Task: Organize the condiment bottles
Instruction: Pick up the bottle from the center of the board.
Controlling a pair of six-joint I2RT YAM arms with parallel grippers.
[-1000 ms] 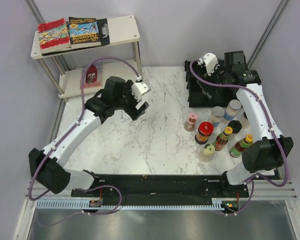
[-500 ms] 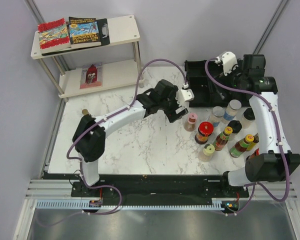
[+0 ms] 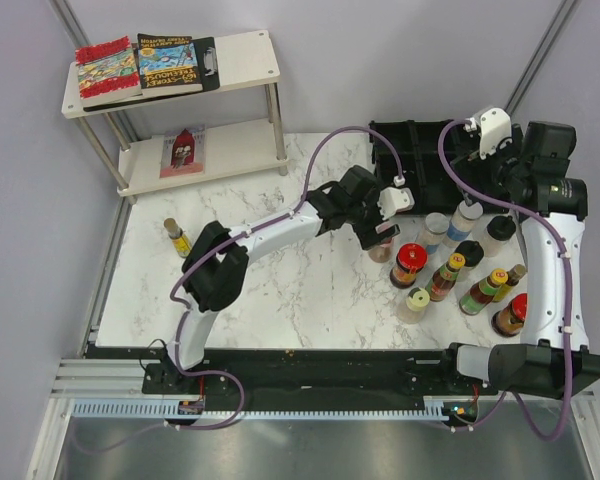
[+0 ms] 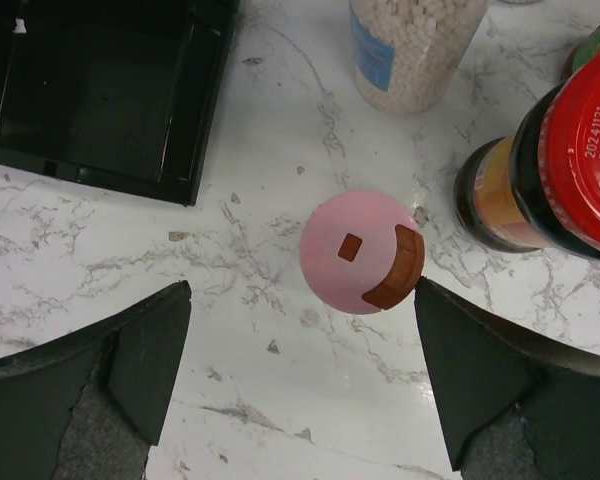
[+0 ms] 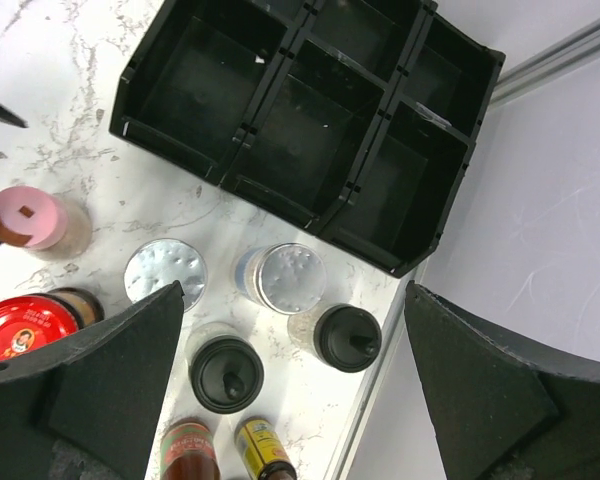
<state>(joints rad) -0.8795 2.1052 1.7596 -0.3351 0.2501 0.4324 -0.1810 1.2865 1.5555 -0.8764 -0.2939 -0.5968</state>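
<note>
White marbled tabletop (image 3: 280, 280) holds one slim gold-capped sauce bottle (image 3: 177, 236) near its left edge. Right of centre, the left gripper (image 4: 300, 335) hangs wide open over a round jar with a pink cap and brown flip tab (image 4: 361, 251); picking it seems the step, needing a descent and a squeeze. Other condiment bottles (image 3: 448, 268) cluster by the right edge before a black compartmented tray (image 5: 242, 133), below the right gripper (image 5: 290, 340), spread empty.

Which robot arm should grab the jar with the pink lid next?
Probably the left. The open left gripper hangs over the pink-lidded jar, a finger toward either side. The right gripper, open too, is farther back, above the silver-lidded jars near the black tray.
</note>
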